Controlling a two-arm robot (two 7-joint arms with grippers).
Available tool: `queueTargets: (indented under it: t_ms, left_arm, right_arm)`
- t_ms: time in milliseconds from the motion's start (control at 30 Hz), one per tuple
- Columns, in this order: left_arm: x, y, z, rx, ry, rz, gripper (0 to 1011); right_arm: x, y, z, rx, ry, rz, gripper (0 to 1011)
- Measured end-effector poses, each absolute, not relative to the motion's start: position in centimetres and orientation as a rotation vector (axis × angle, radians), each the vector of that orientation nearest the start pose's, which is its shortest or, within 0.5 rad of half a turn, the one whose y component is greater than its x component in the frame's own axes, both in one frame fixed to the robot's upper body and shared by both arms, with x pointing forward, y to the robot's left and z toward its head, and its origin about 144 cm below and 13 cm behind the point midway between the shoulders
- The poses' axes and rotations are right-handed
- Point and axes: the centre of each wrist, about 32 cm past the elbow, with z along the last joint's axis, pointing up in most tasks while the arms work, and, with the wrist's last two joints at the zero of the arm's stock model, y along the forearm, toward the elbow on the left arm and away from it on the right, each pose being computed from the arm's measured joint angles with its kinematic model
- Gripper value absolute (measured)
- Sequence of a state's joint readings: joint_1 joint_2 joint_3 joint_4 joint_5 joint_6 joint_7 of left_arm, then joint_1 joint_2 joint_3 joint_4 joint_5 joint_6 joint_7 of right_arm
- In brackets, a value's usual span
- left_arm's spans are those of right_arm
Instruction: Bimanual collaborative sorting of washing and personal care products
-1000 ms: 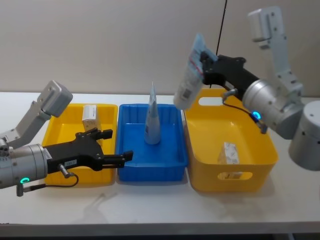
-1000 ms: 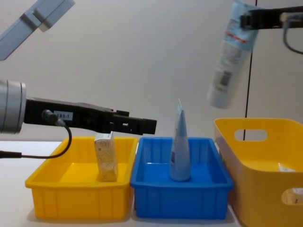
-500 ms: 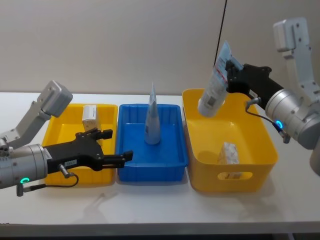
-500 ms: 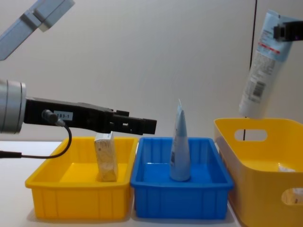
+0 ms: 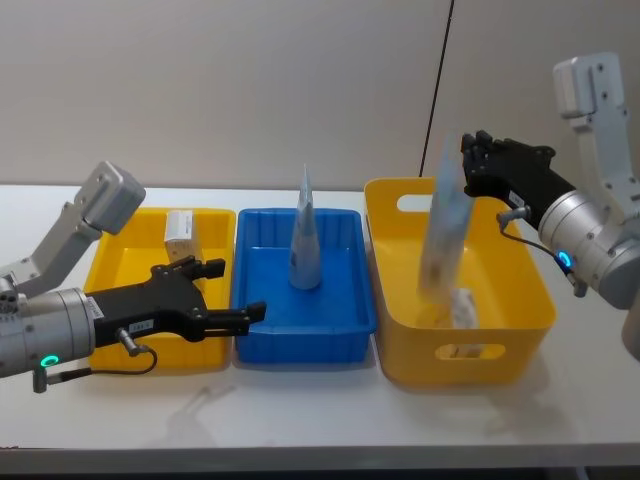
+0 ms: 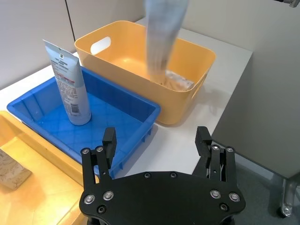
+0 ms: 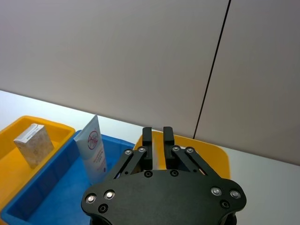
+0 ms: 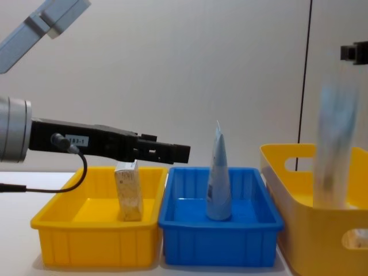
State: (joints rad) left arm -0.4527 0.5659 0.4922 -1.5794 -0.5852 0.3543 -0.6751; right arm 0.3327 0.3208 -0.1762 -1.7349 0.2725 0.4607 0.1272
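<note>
A pale-blue-and-white tube (image 5: 443,235) drops, blurred, into the tall yellow bin (image 5: 500,350), free of any grip; it also shows in the chest view (image 8: 333,155) and as a blurred tube (image 6: 161,33) from the left wrist. My right gripper (image 5: 472,160) hovers above the bin's back rim, fingers (image 7: 147,136) a narrow gap apart and holding nothing. A white carton lies in that bin. Another tube (image 5: 304,235) stands cap-down in the blue bin (image 5: 340,330). A beige carton (image 5: 180,232) stands in the low yellow bin (image 5: 110,270). My left gripper (image 5: 235,290) waits open over that bin's front right corner.
The three bins sit side by side across the white table (image 5: 300,420), with bare tabletop in front of them. A plain wall and a thin black vertical line (image 5: 440,60) are behind.
My right gripper carried the tube rightward over the tall yellow bin and let it go; the tube now falls into the bin. The left arm has not moved.
</note>
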Motion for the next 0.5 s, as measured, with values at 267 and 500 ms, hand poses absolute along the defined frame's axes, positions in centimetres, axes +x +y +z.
queueTargets:
  t_ms: [267, 500]
  left_arm:
    - [53.75, 25.56, 126.47, 0.202, 0.086, 0.501, 1003]
    - [53.75, 25.56, 126.47, 0.202, 0.086, 0.501, 1003]
  right_arm:
    - [51.80, -25.23, 130.04, -0.113, -0.062, -1.267, 360]
    - [51.82, -25.27, 129.92, -0.115, -0.062, -1.272, 583]
